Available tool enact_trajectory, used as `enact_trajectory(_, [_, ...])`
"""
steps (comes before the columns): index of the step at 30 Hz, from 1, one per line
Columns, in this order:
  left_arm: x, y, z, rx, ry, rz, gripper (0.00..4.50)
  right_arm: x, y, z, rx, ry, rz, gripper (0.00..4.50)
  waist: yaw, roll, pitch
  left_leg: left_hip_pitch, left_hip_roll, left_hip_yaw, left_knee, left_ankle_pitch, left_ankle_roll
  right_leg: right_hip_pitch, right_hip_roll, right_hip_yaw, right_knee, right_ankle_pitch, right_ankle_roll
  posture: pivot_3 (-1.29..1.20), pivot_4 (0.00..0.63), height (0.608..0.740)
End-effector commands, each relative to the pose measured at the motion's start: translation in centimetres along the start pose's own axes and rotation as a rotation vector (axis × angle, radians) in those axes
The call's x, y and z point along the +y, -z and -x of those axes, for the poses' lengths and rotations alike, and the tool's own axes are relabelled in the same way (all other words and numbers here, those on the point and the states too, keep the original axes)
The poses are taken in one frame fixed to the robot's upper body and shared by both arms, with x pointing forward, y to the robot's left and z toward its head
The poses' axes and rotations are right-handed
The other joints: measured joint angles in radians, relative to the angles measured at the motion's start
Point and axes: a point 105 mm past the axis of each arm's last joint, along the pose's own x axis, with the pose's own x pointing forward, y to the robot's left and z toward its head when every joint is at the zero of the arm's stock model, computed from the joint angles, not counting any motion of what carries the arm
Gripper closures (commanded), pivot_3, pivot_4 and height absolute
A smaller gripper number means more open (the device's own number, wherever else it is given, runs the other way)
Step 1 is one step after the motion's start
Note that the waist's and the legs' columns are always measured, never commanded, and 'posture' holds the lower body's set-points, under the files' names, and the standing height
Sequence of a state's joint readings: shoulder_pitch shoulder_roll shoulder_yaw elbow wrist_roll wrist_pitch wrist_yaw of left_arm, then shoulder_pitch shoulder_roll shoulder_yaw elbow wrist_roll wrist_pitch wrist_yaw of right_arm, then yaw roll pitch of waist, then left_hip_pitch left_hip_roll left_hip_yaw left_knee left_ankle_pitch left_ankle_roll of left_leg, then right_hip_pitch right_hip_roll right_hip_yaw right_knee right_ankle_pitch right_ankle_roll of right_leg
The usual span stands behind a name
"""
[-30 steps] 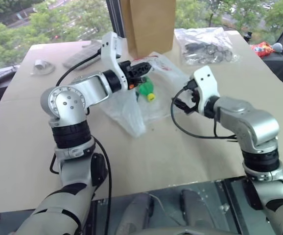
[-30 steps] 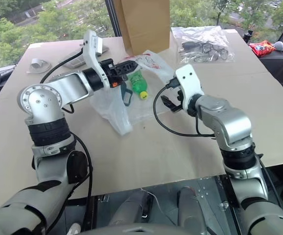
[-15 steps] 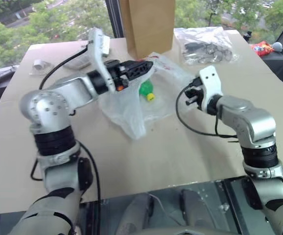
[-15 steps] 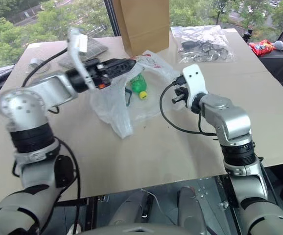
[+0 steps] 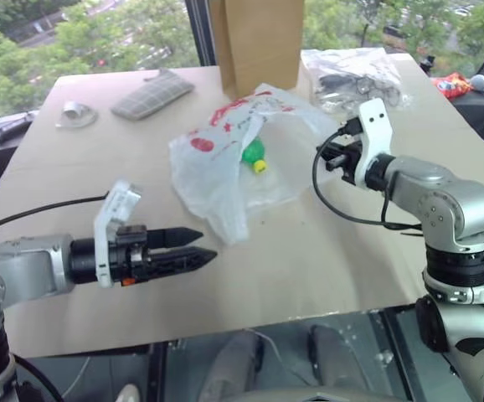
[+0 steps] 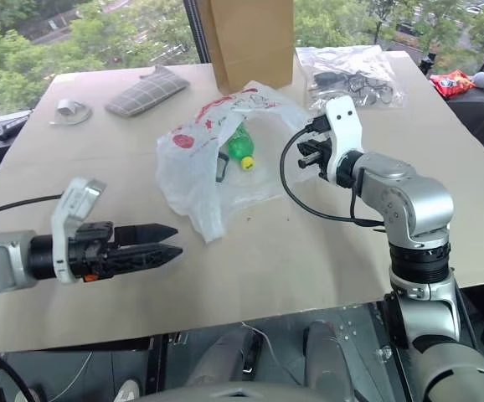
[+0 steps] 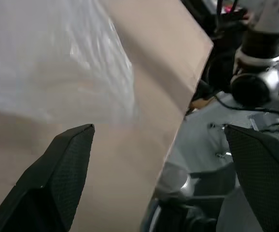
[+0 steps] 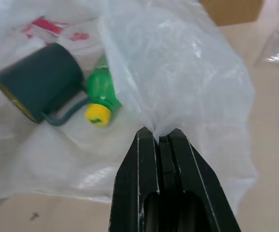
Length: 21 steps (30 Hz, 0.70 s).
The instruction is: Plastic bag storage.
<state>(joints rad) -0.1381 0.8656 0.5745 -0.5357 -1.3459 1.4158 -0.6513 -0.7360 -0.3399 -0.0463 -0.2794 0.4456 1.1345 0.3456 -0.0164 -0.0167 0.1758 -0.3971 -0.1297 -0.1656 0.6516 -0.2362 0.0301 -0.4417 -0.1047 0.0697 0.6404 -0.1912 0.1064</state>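
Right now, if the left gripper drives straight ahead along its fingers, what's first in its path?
Probably nothing on the table. The open left gripper points across the bare table toward its near edge, passing beside the plastic bag's lower tip. Depth is unclear, so it might graze it.

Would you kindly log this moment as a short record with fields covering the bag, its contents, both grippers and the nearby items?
bag: translucent white plastic bag with red print, lying crumpled on the tan table
contents: teal mug and green bottle with yellow cap inside
right gripper: shut, pinching a fold of the bag's edge
left gripper: open, holding nothing, apart from the bag
behind bag: tall brown paper bag
beside that: clear bag of dark items
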Motion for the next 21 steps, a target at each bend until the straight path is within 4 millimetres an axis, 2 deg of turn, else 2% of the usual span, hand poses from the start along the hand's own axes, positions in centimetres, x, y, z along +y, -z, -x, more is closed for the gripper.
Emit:
enact_trajectory(1, [0.3,0.0,-1.6,-0.054,-0.052,-0.069,0.04,0.7,-1.8,0.5,-0.059,-0.03,0.03,4.5,0.003,0.0,0.0,0.002,0.0,0.0,0.0,0.0,0.001,0.002,0.0,0.0,-0.001,0.0,0.0,0.0,0.15,0.74])
enact_trajectory(3, [0.5,0.1,-2.6,-0.078,-0.062,-0.075,0.04,0.8,-1.9,0.6,-0.059,-0.033,0.027,4.5,0.003,0.0,0.0,0.003,0.0,0.0,0.0,-0.001,0.001,0.004,0.0,0.0,-0.002,0.0,0.0,0.0,0.15,0.74])
enact_trajectory(7, [2.3,-0.1,-6.1,-0.094,-0.16,-0.111,0.04,0.8,-1.9,0.8,-0.054,-0.032,0.024,4.5,0.005,0.0,0.0,0.002,0.001,0.001,0.0,0.001,-0.002,0.003,0.0,0.0,-0.003,0.0,0.0,0.0,0.15,0.74])
enact_trajectory(9, [2.6,-0.7,-7.4,-0.134,-0.165,-0.12,0.04,0.9,-2.0,0.9,-0.052,-0.032,0.022,4.5,0.006,0.0,0.0,0.002,0.001,0.001,0.0,0.001,-0.002,0.004,0.0,0.0,-0.004,0.0,0.0,0.0,0.15,0.74])
enact_trajectory(12, [2.2,-2.3,-9.3,-0.232,-0.108,-0.073,0.8,0.8,-1.9,1.0,-0.044,-0.022,0.026,4.5,0.002,0.0,0.0,0.001,0.001,0.002,0.0,0.001,-0.002,0.003,0.0,0.001,-0.005,0.0,0.0,0.0,0.15,0.74])
enact_trajectory(15, [1.3,-3.4,-10.2,-0.286,-0.049,-0.033,2.14,0.5,-1.9,1.3,-0.041,-0.008,0.024,4.5,0.0,0.0,0.0,-0.001,0.001,0.002,-0.001,0.001,-0.002,0.002,0.001,0.001,-0.005,0.0,0.0,0.0,0.15,0.74])
enact_trajectory(17, [1.2,-4.1,-9.9,-0.322,-0.028,-0.01,3.07,0.3,-2.0,1.5,-0.044,-0.003,0.019,4.5,0.0,0.0,0.0,-0.001,0.001,0.003,-0.001,0.001,-0.002,0.001,0.001,0.002,-0.005,0.0,0.0,0.0,0.15,0.74])
enact_trajectory(18, [1.1,-5.3,-9.3,-0.378,0.002,0.012,3.4,0.1,-2.3,1.6,-0.056,-0.005,0.004,4.5,0.0,0.0,0.0,-0.001,0.001,0.003,-0.001,0.001,-0.002,0.001,0.001,0.002,-0.005,0.0,0.0,0.0,0.15,0.74])
enact_trajectory(19, [0.9,-6.6,-8.5,-0.432,0.037,0.035,4.07,-0.2,-2.8,1.8,-0.078,-0.013,-0.021,4.5,0.002,0.0,0.0,-0.001,0.001,0.003,-0.001,0.001,-0.002,0.001,0.001,0.002,-0.005,0.0,0.0,0.0,0.15,0.74])
enact_trajectory(20, [0.8,-7.4,-8.0,-0.466,0.061,0.051,4.34,-0.3,-3.1,2.0,-0.094,-0.02,-0.039,4.5,0.003,0.0,0.0,-0.001,0.001,0.002,-0.001,0.001,-0.002,0.001,0.001,0.002,-0.005,0.0,0.0,0.0,0.15,0.74])
enact_trajectory(21, [0.3,-8.9,-7.0,-0.52,0.118,0.075,4.43,-0.5,-4.1,2.3,-0.139,-0.042,-0.085,4.5,0.003,-0.001,0.0,-0.001,0.001,0.002,-0.001,0.001,-0.002,0.001,0.001,0.001,-0.005,0.0,0.0,0.0,0.15,0.74])
